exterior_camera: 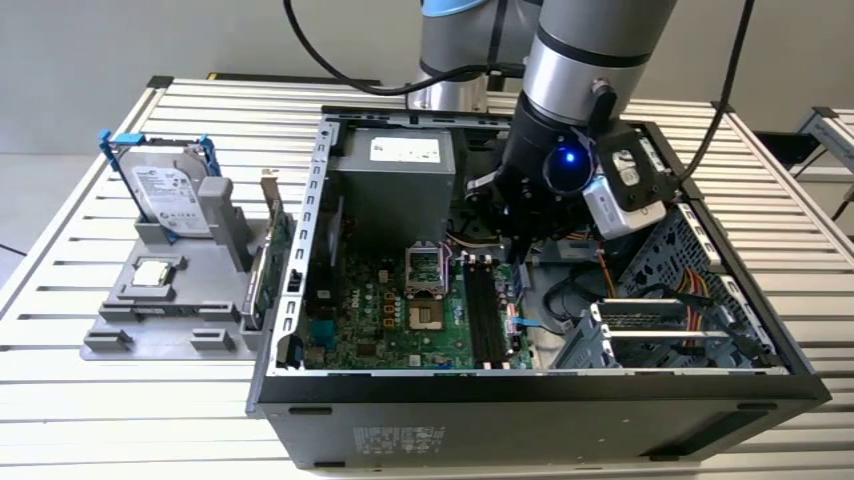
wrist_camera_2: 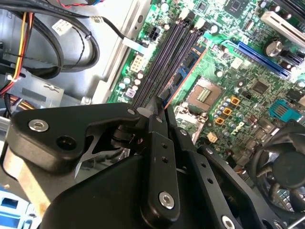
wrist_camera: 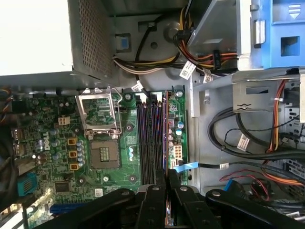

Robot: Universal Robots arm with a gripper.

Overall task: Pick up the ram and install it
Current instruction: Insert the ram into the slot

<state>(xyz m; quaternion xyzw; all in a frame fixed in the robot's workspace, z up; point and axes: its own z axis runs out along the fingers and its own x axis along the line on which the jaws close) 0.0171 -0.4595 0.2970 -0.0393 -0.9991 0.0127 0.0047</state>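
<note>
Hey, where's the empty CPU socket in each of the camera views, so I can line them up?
Exterior view: CPU socket mid-motherboard, just to the exterior view's left of the memory slots.
Second wrist view: CPU socket between the memory slots and the black fan.
First wrist view: CPU socket alongside the memory slots.
Shared landmark: the memory slots.

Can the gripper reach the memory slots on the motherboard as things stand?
Probably yes: the gripper, shut on the ram, hangs above the memory slots in the open case; no cable crosses between.
</note>
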